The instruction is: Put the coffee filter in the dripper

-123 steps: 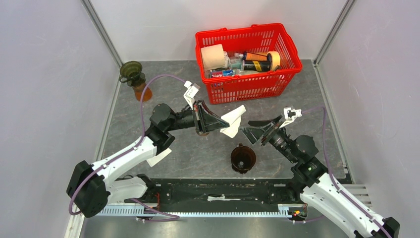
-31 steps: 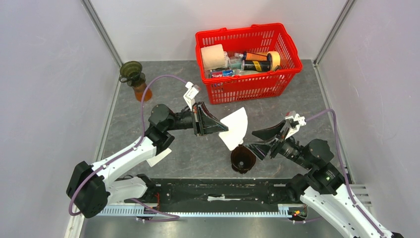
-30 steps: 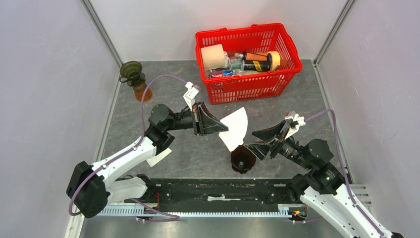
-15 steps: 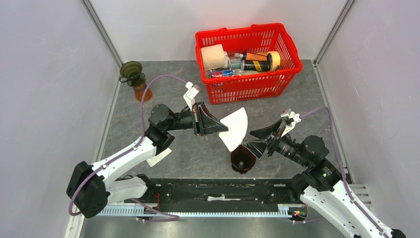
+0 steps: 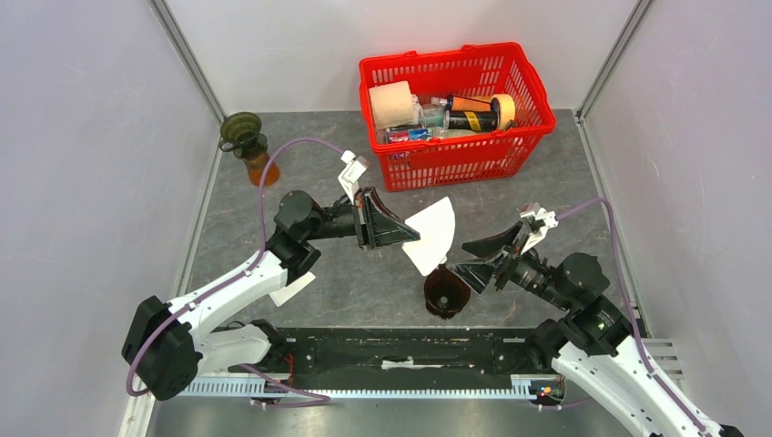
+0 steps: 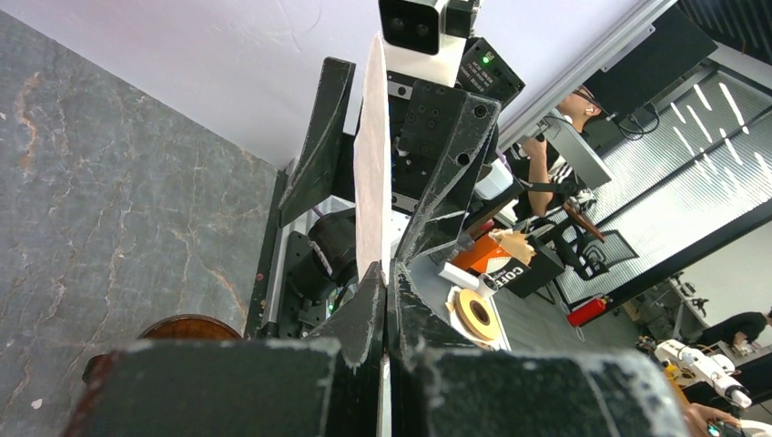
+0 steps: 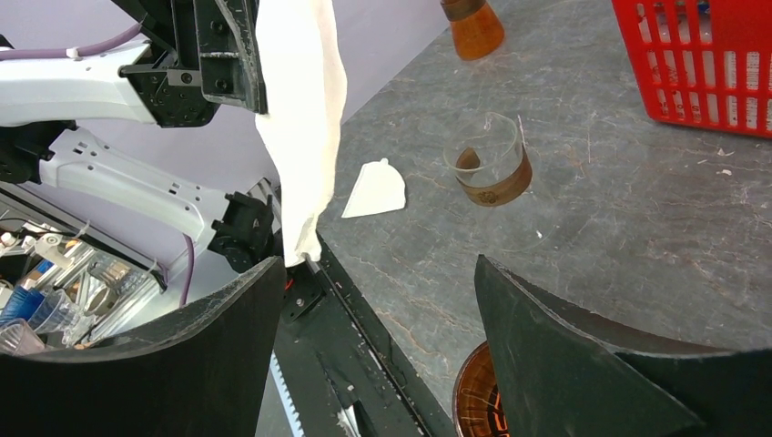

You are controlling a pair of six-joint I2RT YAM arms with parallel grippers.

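Left fingers (image 5: 398, 232) pinch the white filter (image 5: 433, 232), held aloft | filter's tip hangs by the dripper (image 5: 447, 293) rim, mid-table (image 5: 364, 273) toward the near edge | right fingers (image 5: 492, 243) spread wide beside the dripper, empty

The folded paper coffee filter (image 5: 432, 235) is plain white. The round glossy dripper (image 5: 447, 291) is dark translucent brown. The lattice-sided plastic basket (image 5: 452, 150) is bright red. The stone-look tabletop (image 5: 364, 282) is grey with pale marble veining. The small flask (image 5: 262, 168) is amber, and the funnel (image 5: 238, 127) is olive green. The left gripper (image 5: 414, 238) and right gripper (image 5: 462, 258) are matte black.
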